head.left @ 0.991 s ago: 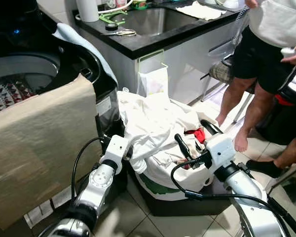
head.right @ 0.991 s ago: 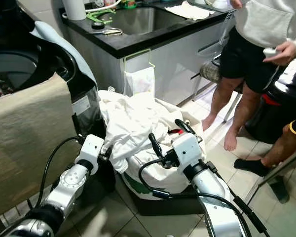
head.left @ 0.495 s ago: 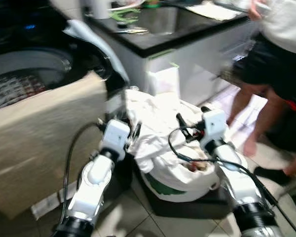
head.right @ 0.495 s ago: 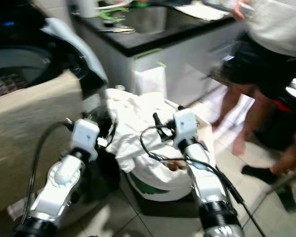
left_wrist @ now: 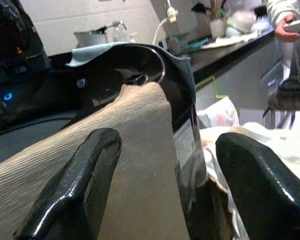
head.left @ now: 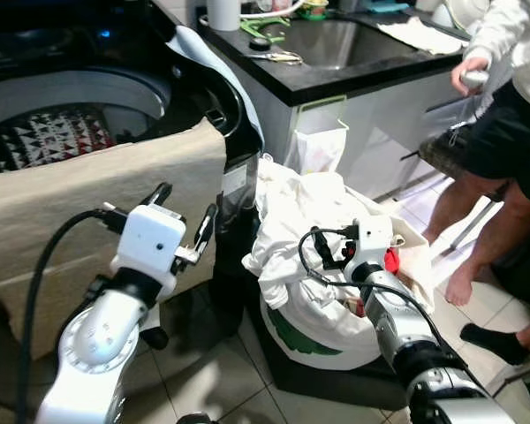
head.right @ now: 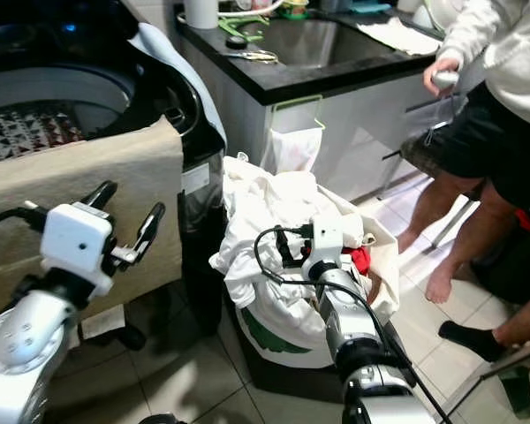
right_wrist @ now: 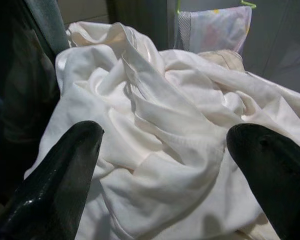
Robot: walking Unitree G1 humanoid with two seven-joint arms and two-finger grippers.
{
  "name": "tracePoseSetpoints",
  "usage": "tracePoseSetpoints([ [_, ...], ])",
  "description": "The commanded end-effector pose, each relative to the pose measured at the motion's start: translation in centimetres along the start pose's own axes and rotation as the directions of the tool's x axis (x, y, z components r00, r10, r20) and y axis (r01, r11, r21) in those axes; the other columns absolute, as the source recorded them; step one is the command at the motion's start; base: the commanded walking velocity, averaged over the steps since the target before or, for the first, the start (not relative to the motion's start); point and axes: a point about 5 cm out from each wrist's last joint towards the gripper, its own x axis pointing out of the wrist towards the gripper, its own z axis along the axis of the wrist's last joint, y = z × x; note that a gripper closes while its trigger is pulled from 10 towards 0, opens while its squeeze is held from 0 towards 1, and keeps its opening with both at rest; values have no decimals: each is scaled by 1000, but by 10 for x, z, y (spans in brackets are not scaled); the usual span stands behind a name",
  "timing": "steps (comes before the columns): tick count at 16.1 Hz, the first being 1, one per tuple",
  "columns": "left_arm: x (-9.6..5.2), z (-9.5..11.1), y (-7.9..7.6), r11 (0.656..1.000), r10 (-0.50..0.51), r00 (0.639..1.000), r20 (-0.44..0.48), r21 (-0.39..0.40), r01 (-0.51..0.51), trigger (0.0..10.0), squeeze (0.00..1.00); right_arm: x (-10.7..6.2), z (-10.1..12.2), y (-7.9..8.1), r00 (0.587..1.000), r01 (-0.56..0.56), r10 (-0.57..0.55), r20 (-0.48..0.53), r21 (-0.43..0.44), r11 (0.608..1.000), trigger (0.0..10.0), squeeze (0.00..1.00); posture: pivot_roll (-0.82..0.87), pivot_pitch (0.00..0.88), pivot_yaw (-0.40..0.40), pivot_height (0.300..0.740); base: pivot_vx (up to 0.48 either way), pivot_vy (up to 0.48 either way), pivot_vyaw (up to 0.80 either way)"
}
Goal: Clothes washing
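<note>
White laundry [head.left: 305, 212] piled in the basket [head.left: 322, 327]; right gripper [right_wrist: 165, 165] hovers spread wide over it, left gripper [head.left: 184, 216] also agape beside the washer [head.left: 115, 88].

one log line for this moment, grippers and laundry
left gripper: open, raised by washer | right gripper: open, over white clothes in laundry bag | nothing held

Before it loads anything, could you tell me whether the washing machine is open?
Open: the washing machine drum shows patterned fabric inside.
</note>
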Motion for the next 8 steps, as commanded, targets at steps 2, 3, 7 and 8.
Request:
tracePoseSetpoints([
  [2, -14, 8, 3, 1000, -7, 998, -57, -6, 7, 10000, 0, -1, -4, -7, 1000, 14, -16, -12, -100, 995, 10000, 0, 383, 0, -52, 740, 0, 0, 0],
  [3, -16, 8, 3, 1000, -7, 998, -67, -8, 7, 10000, 0, -1, -4, -7, 1000, 11, -13, -14, -115, 993, 10000, 0, 383, 0, -52, 740, 0, 0, 0],
  [7, -27, 12, 3, 1000, 9, 993, -118, -24, -12, 10000, 0, -2, -5, -23, 995, 39, -60, -74, -260, 965, 10000, 0, 395, 0, -59, 740, 0, 0, 0],
  [8, -27, 12, 2, 1000, 7, 993, -121, -27, -11, 10000, 0, -1, -5, -20, 996, 29, -51, -79, -258, 966, 10000, 0, 394, 0, -59, 740, 0, 0, 0],
])
